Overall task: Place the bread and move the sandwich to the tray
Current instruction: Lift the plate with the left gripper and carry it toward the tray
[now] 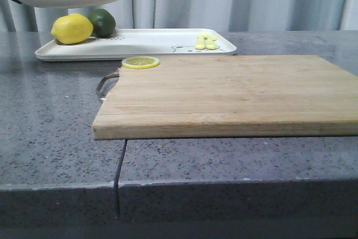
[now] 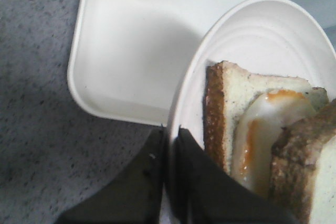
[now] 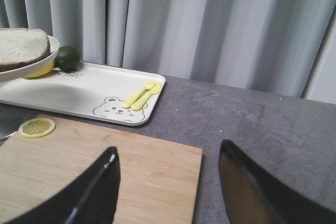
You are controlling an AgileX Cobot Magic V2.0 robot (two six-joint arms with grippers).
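The sandwich (image 2: 262,129), with its fried egg (image 2: 268,135) between brown-crusted slices, is carried on the round white plate (image 2: 262,30), which is held in the air above the left end of the tray (image 1: 140,43). The plate's rim is pinched at one edge only by the left gripper (image 2: 169,145), whose jaws are closed tight on it. Because the plate is held at a single point, it could tilt or slip out as it is lowered, and the upper slice (image 2: 310,171), which is seen sitting skewed over the egg, could slide off. A lemon (image 1: 71,28) and a lime (image 1: 102,22) are already on the tray below, so the plate could be set down on them and left rocking if it is lowered too far to that side. The right gripper (image 3: 168,182) is held partly open and empty over the wooden board (image 1: 224,93), well apart from the plate.
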